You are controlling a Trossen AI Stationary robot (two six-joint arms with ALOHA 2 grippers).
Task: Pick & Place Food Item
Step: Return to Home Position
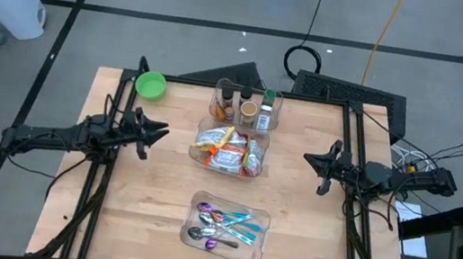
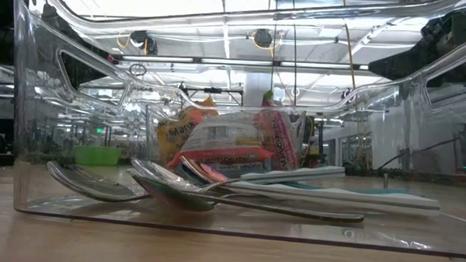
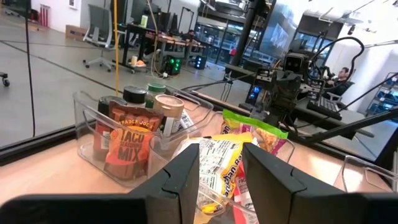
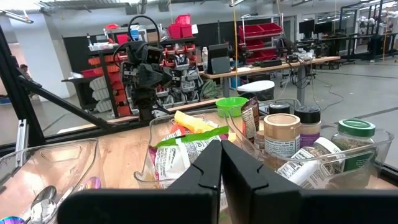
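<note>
Food packets (image 1: 230, 150) in yellow, white, red and green lie piled in a clear bin (image 1: 203, 135) at the table's middle; they also show in the left wrist view (image 3: 227, 158), the right wrist view (image 4: 186, 146) and the low view (image 2: 225, 142). My left gripper (image 1: 159, 128) (image 3: 221, 155) hovers level to the left of the bin, pointing at it, open, with nothing between its fingers. My right gripper (image 1: 309, 157) (image 4: 221, 146) hovers level to the right of the bin, shut and holding nothing.
A clear bin of spice jars (image 1: 246, 106) with a taco mix packet (image 3: 130, 146) stands behind the food bin. A clear bin of spoons (image 1: 227, 227) sits near the front edge. A green bowl (image 1: 150, 85) is at the far left corner. Bare wood lies under both grippers.
</note>
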